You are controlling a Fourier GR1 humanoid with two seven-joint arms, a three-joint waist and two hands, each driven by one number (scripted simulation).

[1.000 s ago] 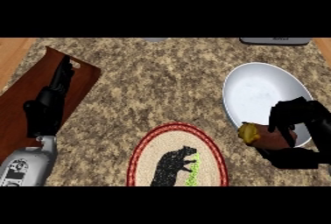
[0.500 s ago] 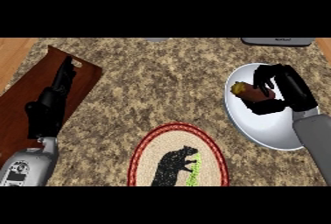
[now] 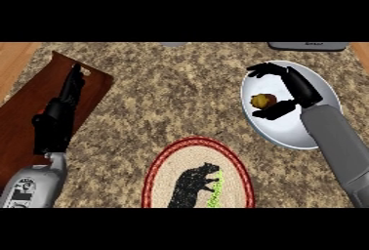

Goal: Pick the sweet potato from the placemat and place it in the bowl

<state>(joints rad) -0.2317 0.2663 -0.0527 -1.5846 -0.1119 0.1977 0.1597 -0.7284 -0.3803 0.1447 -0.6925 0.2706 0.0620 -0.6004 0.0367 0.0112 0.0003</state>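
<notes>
Since half a second back: right hand (image 3: 301, 89) opening, fingers spreading wide off potato (image 3: 263, 100), now lying loose in bowl (image 3: 317, 139) between thumb and fingers. Left hand (image 3: 61, 114) resting flat, fingers straight, over brown board (image 3: 29, 105). Placemat (image 3: 198, 176) sitting bare below.

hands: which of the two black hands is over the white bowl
The right black hand, open above the white bowl by the sweet potato; the left black hand rests on the brown board.

White bowl (image 3: 288, 132), yellow-red sweet potato (image 3: 263, 100) — red-rimmed tan placemat (image 3: 198, 173) (black bear figure), speckled brown counter (image 3: 173, 93).
</notes>
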